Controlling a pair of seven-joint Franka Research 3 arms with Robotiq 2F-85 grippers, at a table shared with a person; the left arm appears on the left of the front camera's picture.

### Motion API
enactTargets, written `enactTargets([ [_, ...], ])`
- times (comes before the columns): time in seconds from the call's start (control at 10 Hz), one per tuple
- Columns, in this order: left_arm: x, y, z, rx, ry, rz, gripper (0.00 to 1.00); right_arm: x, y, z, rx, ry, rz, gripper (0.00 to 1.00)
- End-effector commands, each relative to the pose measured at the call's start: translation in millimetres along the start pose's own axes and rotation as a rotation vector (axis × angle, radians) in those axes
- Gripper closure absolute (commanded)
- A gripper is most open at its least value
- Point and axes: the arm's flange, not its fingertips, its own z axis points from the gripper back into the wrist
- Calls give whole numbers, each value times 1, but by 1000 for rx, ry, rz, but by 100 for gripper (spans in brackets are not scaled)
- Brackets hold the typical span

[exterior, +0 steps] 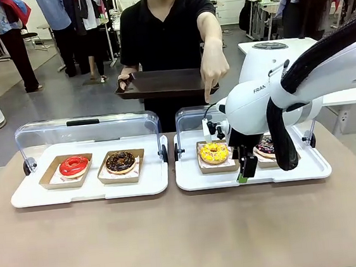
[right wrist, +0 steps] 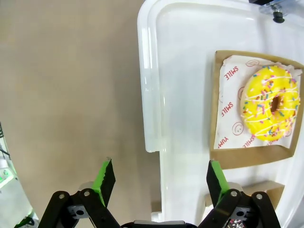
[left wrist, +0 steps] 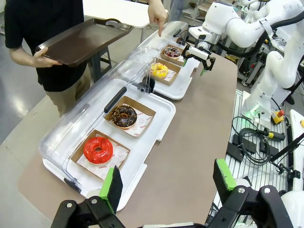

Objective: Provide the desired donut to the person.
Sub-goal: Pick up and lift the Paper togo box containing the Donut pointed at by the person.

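My right gripper [exterior: 243, 172] hovered wide open, empty, near the yellow sprinkled donut [exterior: 214, 152]; my left gripper [left wrist: 168, 179] stood open, empty too.

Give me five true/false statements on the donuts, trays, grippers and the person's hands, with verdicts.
1. The right gripper is open and holds nothing. True.
2. The yellow sprinkled donut lies on the person's dark brown serving tray. False: it sits in its cardboard tray in the right white plastic tray.
3. The person's free hand points a finger down toward that white tray. True.
4. The glossy red donut shares a tray with the yellow one. False: it lies beside the chocolate-glazed donut in the left white plastic tray.
5. The left gripper is shut on a donut. False: it is open and empty.
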Motion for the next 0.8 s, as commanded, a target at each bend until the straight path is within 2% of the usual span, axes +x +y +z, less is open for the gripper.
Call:
enactTargets([
  [0.0,-1,-1,2,-4,7,-8,0,0,0,0,0,0,0,0],
  [0.7,-1,-1,2,-4,7,-8,0,7,-46,-23,-5,-3,36,0],
])
